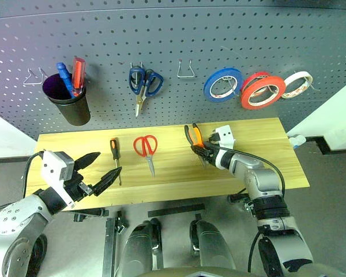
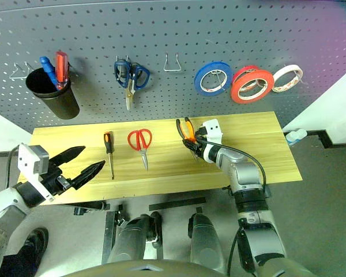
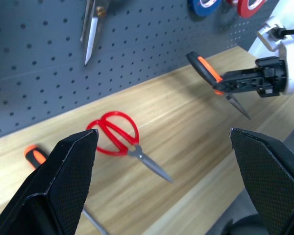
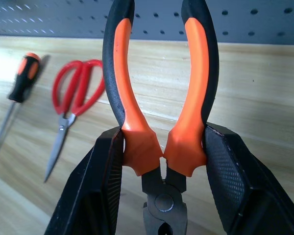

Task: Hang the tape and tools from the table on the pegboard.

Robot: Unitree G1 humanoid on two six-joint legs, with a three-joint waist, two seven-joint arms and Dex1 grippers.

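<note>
The big red tape roll (image 1: 263, 91) is hung on the dark grey pegboard (image 1: 173, 52), overlapping a thinner red roll. The orange-and-black pliers (image 4: 159, 112) are held above the light wooden table (image 1: 265, 144), handles up toward the board. The red-handled scissors (image 1: 146, 149) and the slim screwdriver (image 1: 114, 156) are laid flat on the table, side by side, apart.

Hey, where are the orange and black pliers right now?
The pliers are clamped in the right gripper, handles up, over the right half of the table, to the right of the red-handled scissors.
</note>
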